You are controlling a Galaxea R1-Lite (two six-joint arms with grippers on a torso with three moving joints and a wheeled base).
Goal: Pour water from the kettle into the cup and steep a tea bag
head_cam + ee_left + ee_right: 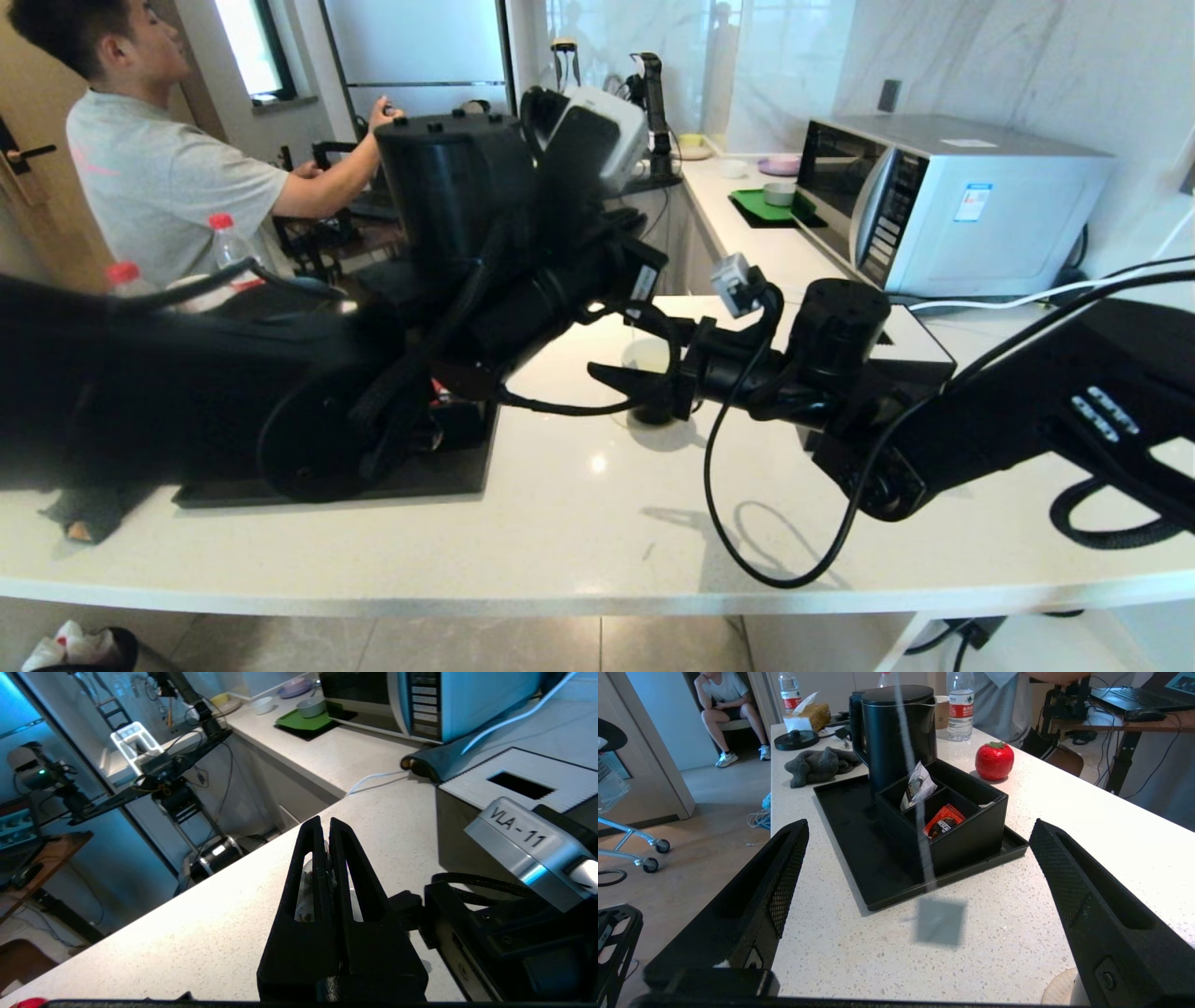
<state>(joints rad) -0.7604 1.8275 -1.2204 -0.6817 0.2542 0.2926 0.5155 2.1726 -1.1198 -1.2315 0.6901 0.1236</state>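
Counter (pixel 224 933), silver "VLA-11" tag (pixel 518 833)

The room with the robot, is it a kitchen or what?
Probably a kitchen or tea corner in a lab: a microwave sits on a white stone counter, and a black kettle stands on a tray with tea packets.

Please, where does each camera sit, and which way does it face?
Head: high up, looking down at the counter; both arms cross the picture.
Left wrist: behind the shut left pincer, which holds the tea bag; it faces the microwave.
Right wrist: behind the open right pincer; it faces the kettle on its tray.
Shared: head and left wrist both see the microwave; head and right wrist both see the kettle.
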